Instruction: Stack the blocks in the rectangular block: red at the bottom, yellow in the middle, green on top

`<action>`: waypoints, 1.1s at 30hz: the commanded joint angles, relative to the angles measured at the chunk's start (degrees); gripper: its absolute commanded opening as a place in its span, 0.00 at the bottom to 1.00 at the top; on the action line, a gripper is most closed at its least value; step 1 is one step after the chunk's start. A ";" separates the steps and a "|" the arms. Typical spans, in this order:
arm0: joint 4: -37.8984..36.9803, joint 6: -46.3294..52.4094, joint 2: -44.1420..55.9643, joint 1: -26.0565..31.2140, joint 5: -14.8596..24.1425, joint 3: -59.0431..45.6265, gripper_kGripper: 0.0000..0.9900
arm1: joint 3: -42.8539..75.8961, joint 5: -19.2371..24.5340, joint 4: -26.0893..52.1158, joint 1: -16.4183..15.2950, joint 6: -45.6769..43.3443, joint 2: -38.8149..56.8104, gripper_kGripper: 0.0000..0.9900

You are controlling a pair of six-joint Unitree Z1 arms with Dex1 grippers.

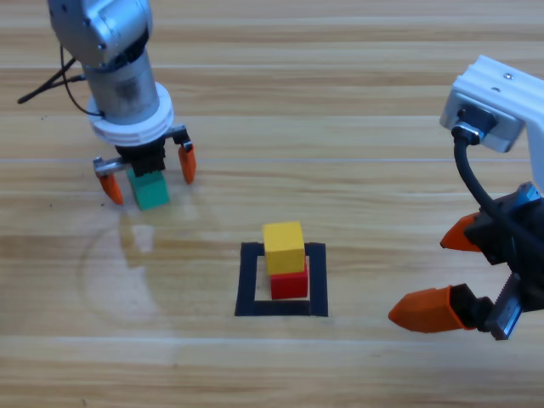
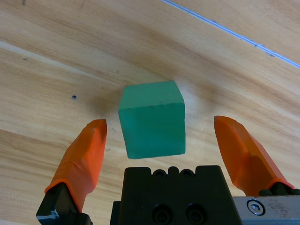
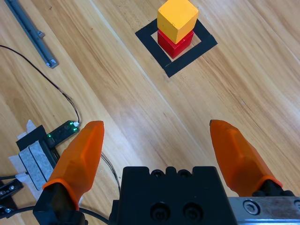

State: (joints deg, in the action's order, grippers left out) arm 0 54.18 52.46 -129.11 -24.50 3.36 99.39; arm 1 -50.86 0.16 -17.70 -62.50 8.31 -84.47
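Green cube (image 1: 151, 191), matte and plain, is straddled at upper left by the left gripper (image 1: 146, 173), jaws spread. Yellow (image 1: 283, 246) is stacked on red (image 1: 290, 284) inside the tape outline (image 1: 249, 280), centre. Right gripper (image 1: 442, 276) is parked agape at lower right.

Yellow cube (image 1: 283, 246) sits on red cube (image 1: 290, 284) inside the black tape rectangle (image 1: 248, 280); teal-green cube (image 1: 151, 192) rests well apart, upper left.

Wooden bench (image 1: 340, 127), pale planks running left to right. Black tape rectangular block (image 1: 249, 280) lies flat near the middle. Red cube (image 1: 290, 285) sits on the bench inside the outline. Green cube (image 1: 151, 191) rests on the bench, well apart, toward upper left.
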 commanded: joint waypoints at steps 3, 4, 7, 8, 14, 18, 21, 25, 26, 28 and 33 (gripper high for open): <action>0.31 0.89 -4.39 -1.07 0.42 -0.25 0.96 | 0.23 1.60 1.00 -1.22 -0.40 -2.63 1.00; 0.31 0.89 -4.57 -1.07 0.42 -0.16 0.94 | 0.23 1.77 1.00 -1.22 -0.40 -2.54 1.00; -0.13 0.89 -4.92 -0.98 0.60 -0.60 0.91 | 0.23 2.30 1.00 -1.22 -0.31 -2.54 1.00; -0.22 0.89 -5.01 -0.98 0.68 -0.69 0.90 | 0.41 2.39 1.00 -1.22 -0.31 -2.63 1.00; -0.39 0.71 -5.45 -0.81 1.12 -0.51 0.87 | 0.50 2.65 1.00 -1.22 -0.22 -2.54 1.00; -0.39 0.01 -5.62 -0.37 1.39 -0.60 0.83 | 0.58 2.65 1.00 -1.22 -0.22 -2.36 1.00; -0.39 -0.43 -5.45 -0.37 1.56 -0.60 0.74 | 0.58 2.74 1.00 -1.22 -0.22 -2.36 1.00; -0.31 -1.31 -4.92 -0.28 2.00 -0.69 0.53 | 0.67 2.83 1.00 -1.22 -0.14 -2.28 1.00; -0.22 -1.57 -4.57 -0.28 2.18 -0.78 0.46 | 0.67 2.83 1.00 -1.22 -0.14 -2.19 1.00; 0.49 -1.93 -3.69 -0.28 3.23 -0.95 0.23 | 0.67 2.91 1.00 -1.22 -0.14 -2.10 1.00; 4.09 -5.88 -1.05 -0.19 4.90 1.51 0.02 | 0.76 3.71 1.00 -1.22 0.04 -2.01 1.00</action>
State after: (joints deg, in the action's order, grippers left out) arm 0 54.78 49.34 -130.50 -24.69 6.96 99.25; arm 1 -50.86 2.09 -17.46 -62.50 8.31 -84.56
